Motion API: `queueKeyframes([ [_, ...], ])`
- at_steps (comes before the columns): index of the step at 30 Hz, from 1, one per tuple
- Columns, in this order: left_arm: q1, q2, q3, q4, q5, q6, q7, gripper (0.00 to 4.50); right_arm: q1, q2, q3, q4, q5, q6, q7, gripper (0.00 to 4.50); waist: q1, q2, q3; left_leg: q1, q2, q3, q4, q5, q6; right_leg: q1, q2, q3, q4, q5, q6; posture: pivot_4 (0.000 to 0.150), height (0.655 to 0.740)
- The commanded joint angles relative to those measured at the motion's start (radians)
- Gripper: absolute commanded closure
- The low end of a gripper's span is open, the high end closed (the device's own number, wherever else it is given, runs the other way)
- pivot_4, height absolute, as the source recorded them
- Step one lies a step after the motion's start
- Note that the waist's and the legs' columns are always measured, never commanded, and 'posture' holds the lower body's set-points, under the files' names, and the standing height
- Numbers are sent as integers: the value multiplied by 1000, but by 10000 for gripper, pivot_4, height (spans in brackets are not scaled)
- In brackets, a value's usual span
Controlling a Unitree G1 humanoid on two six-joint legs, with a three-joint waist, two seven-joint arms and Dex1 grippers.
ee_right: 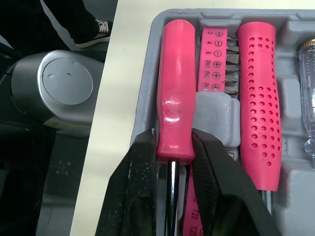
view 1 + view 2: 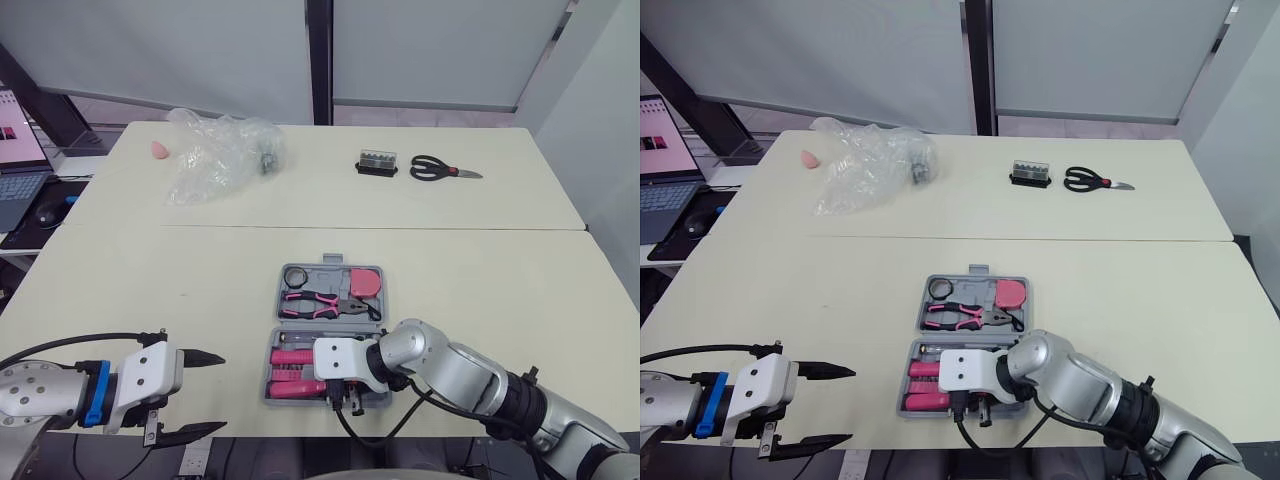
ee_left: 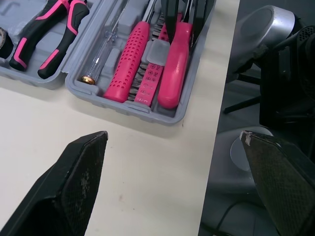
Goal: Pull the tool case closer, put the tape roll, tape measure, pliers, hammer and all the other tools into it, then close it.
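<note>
The grey tool case (image 2: 322,272) lies open near the table's front edge. Its far half holds a tape roll (image 2: 297,276), pink-and-black pliers (image 2: 315,303) and a pink tape measure (image 2: 364,283). In the near half lie the smooth pink-handled hammer (image 1: 174,88), a bit strip (image 1: 214,59) and a dotted pink screwdriver handle (image 1: 258,98). My right gripper (image 1: 173,142) reaches into the near half, its fingers pressed on both sides of the hammer's handle end. My left gripper (image 2: 222,392) hovers open at the front edge, left of the case, holding nothing.
On the far table lie black scissors (image 2: 440,170), a small black bit box (image 2: 377,163), a crumpled clear plastic bag (image 2: 220,150) and a small pink object (image 2: 159,150). A laptop (image 2: 15,150) and a mouse (image 2: 50,210) sit off to the left.
</note>
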Motion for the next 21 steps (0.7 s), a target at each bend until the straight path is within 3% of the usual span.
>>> queueKeyframes([
  [1, 6, -10, -4, -29, 1, -3, 11, 0, -9, 22, -17, -3, 36, 15, 23, 34546, 0, 0, 0, 0, 0, 0, 0, 0, 0, 0, 0, 0, 0, 0, 0, 1500, 7400],
  [7, -7, -12, -20, -25, 2, -2, 21, 0, -16, 25, -82, -43, 90, 15, 38, 18726, 0, 0, 0, 0, 0, 0, 0, 0, 0, 0, 0, 0, 0, 0, 0, 1500, 7400],
  [11, -18, -9, -24, -11, 3, -8, 18, 0, -25, 5, -149, -81, 144, -34, 73, 18726, 0, 0, 0, 0, 0, 0, 0, 0, 0, 0, 0, 0, 0, 0, 0, 1500, 7400],
  [14, -26, -11, -26, -7, 3, -7, 21, 0, -16, -8, -166, -74, 161, -76, 92, 23174, 0, 0, 0, 0, 0, 0, 0, 0, 0, 0, 0, 0, 0, 0, 0, 1500, 7400],
  [21, -18, -16, -24, -13, 2, -7, 23, 0, 6, -49, -64, -23, 69, -218, 104, 39053, 0, 0, 0, 0, 0, 0, 0, 0, 0, 0, 0, 0, 0, 0, 0, 1500, 7400],
])
